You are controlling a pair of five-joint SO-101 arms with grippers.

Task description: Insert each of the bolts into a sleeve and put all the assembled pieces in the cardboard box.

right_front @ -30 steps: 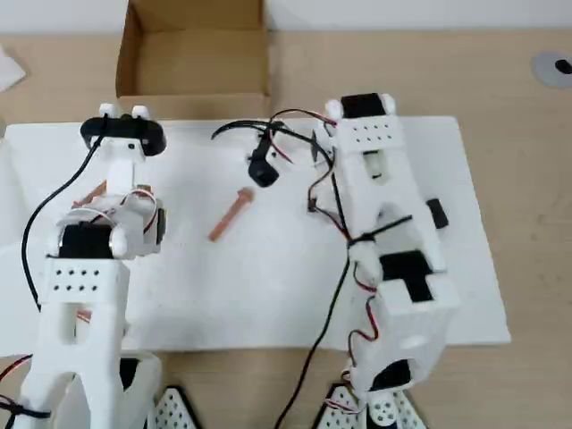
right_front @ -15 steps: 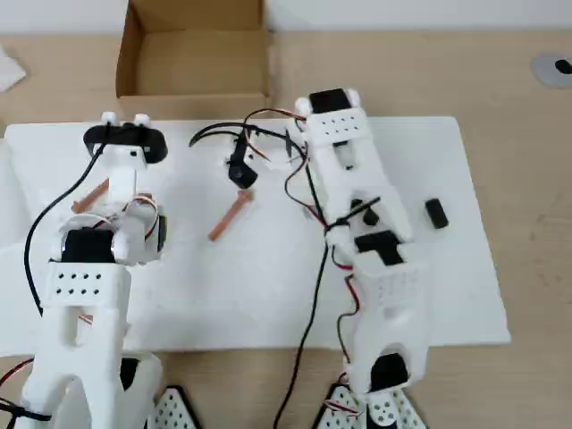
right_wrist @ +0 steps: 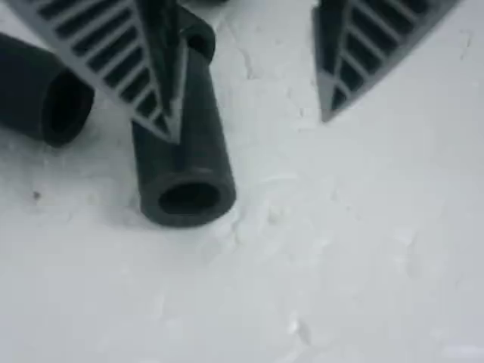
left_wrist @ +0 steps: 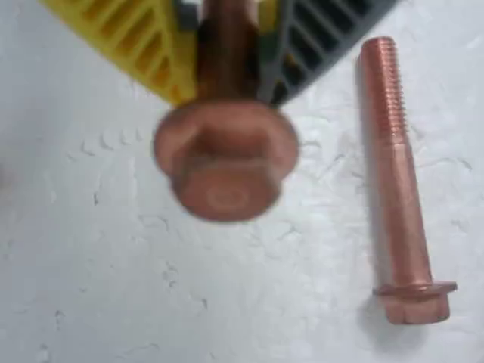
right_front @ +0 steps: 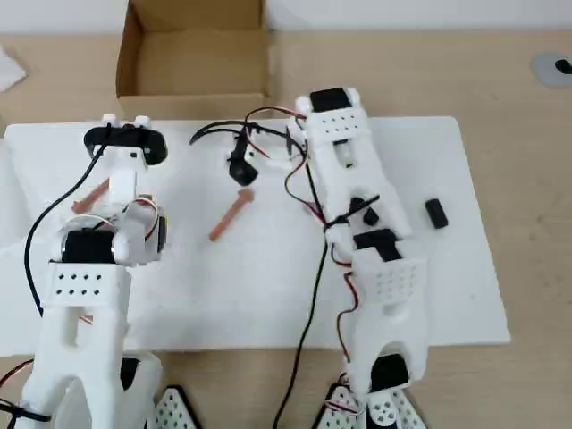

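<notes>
Gripped copper bolt (left_wrist: 225, 159) shows a wide flanged head

Here's the left arm (right_front: 85, 277), stretched forward along its side of the table, wrist bent down. The left gripper (left_wrist: 227, 91) points down at the surface, its yellow finger (left_wrist: 128, 38) and grey finger (left_wrist: 325, 30) clamped tight on the shank of a bolt (left_wrist: 225, 162) (head sticking out past the tips). Over to the right arm (right_front: 375, 250): it reaches forward, angled a touch toward the middle, wrist tipped down. The right gripper (right_wrist: 249, 121) is spread wide, both dark fingers (right_wrist: 98, 45) low over the surface. One tip looks to be against a sleeve (right_wrist: 185, 166), though contact is hard to judge.
</notes>
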